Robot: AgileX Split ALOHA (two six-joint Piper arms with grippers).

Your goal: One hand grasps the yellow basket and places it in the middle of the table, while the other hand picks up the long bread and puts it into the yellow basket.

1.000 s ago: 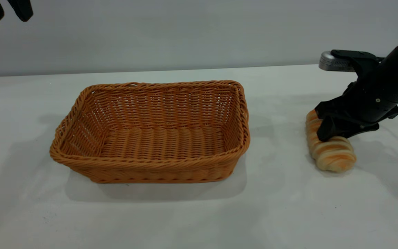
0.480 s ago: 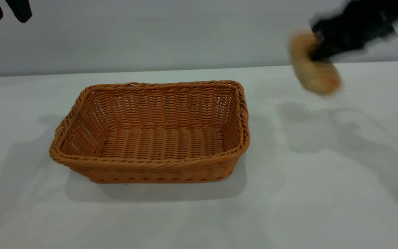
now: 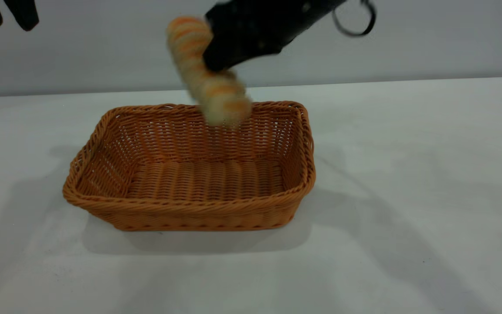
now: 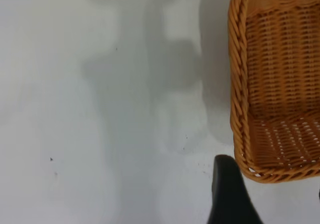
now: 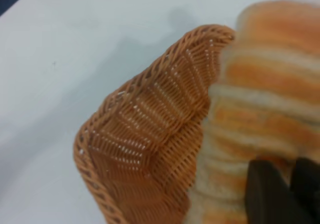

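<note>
The yellow basket point(image 3: 190, 168) stands empty on the white table point(image 3: 408, 174), left of centre. My right gripper point(image 3: 216, 63) is shut on the long bread point(image 3: 209, 78) and holds it in the air above the basket's far rim, the loaf hanging tilted. In the right wrist view the striped bread point(image 5: 265, 109) fills the foreground over the basket point(image 5: 150, 149). My left gripper point(image 3: 5, 17) hangs open at the top left, well above the table. The left wrist view shows one black finger point(image 4: 227, 194) beside the basket's end point(image 4: 270, 84).
The table's far edge point(image 3: 364, 83) meets a plain grey wall. Bare tabletop lies to the right of the basket and in front of it.
My right gripper lifted the bread off the table at the right and carried it leftward to above the basket. The basket and left gripper have not moved.
</note>
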